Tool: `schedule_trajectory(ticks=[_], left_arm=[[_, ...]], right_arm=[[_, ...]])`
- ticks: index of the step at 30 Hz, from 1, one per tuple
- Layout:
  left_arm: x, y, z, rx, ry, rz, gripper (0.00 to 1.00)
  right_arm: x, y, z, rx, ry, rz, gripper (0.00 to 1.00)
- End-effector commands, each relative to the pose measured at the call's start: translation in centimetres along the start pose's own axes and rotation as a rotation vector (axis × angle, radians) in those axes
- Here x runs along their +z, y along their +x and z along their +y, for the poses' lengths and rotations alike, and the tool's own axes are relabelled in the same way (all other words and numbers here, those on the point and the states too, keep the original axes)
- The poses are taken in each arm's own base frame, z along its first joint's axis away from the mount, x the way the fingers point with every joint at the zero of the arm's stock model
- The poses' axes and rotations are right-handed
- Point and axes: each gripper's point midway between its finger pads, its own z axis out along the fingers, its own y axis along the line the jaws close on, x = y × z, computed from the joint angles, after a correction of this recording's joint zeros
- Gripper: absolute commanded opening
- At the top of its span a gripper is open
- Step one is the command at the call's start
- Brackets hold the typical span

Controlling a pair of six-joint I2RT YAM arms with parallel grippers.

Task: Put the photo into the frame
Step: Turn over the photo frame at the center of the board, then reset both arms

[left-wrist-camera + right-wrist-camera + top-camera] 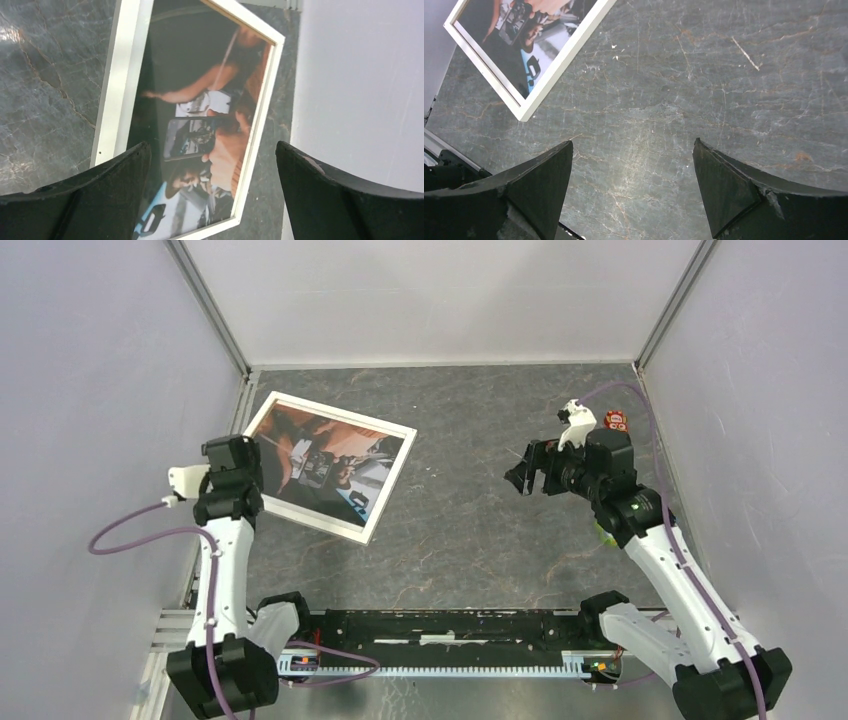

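Top external – left arm (228, 502) covers frame (387, 485) corner, photo (330, 455) inside, detail blurry

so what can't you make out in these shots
- Top view: near-left corner of the frame, hidden under the left gripper.
- Left wrist view: the frame's lower end, cut off by the bottom edge.
- Right wrist view: most of the frame, past the top edge.
- Top view: small red item behind the right arm, too small to identify.

A robotics lab test cell: plain pale panels (90, 390) on aluminium posts (210, 305) wall in a dark stone-patterned tabletop (470, 530). A cabled left arm (228, 550) and right arm (680, 570) stand on a rail (450, 625) at its near edge.
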Motion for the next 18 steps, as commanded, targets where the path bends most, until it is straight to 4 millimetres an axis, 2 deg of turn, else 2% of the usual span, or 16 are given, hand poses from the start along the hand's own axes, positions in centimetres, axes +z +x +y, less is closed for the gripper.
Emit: schedule_trajectory(ticks=[1, 2, 3, 4, 5, 6, 7, 8, 10, 12, 16, 18], left_arm=[[-3.9, -1.9, -0.8, 0.155, 0.002, 0.004, 1.0], [-5.3, -1.4, -3.6, 0.201, 0.14, 0.054, 1.0], [-7.0, -0.8, -7.4, 0.251, 0.332, 0.1, 1.0], [-9.6, 0.4, -10.6, 0.326, 0.539, 0.167, 1.0], [-13.2, 1.4, -14.2, 0.392, 0.781, 0.218, 1.0], [-17.1, 2.6, -16.5, 0.468, 0.997, 0.272, 1.0], [-20.9, 3.2, -18.4, 0.52, 1.184, 0.29, 1.0], [-24.5, 3.8, -19.5, 0.586, 1.348, 0.299, 1.0], [-30.0, 5.2, -19.7, 0.738, 1.536, 0.303, 1.0], [-33.5, 5.6, -19.0, 0.868, 1.632, 0.268, 1.0], [-36.0, 3.8, -18.1, 0.918, 1.701, 0.16, 1.0], [-36.5, 3.4, -17.9, 0.929, 1.714, 0.135, 1.0]], right_arm=[[-2.4, -4.2, 1.5, -0.077, -0.018, -0.105, 0.96], [-3.0, -5.0, 1.6, -0.093, -0.008, -0.13, 0.98], [-3.6, -5.7, 1.5, -0.11, 0.007, -0.152, 0.98], [-4.6, -6.8, 1.6, -0.136, 0.023, -0.188, 0.98], [-5.4, -7.7, 1.5, -0.158, 0.045, -0.217, 0.98], [-6.4, -8.8, 1.7, -0.187, 0.06, -0.254, 0.98], [-7.4, -9.8, 1.8, -0.213, 0.075, -0.289, 0.98], [-8.5, -11.0, 1.8, -0.241, 0.096, -0.328, 0.98], [-11.0, -13.1, 2.0, -0.285, 0.137, -0.411, 0.98], [-13.5, -14.9, 1.8, -0.308, 0.194, -0.498, 0.98], [-18.0, -17.0, 2.0, -0.322, 0.254, -0.675, 0.98], [-19.2, -17.4, 1.7, -0.299, 0.279, -0.726, 0.98]])
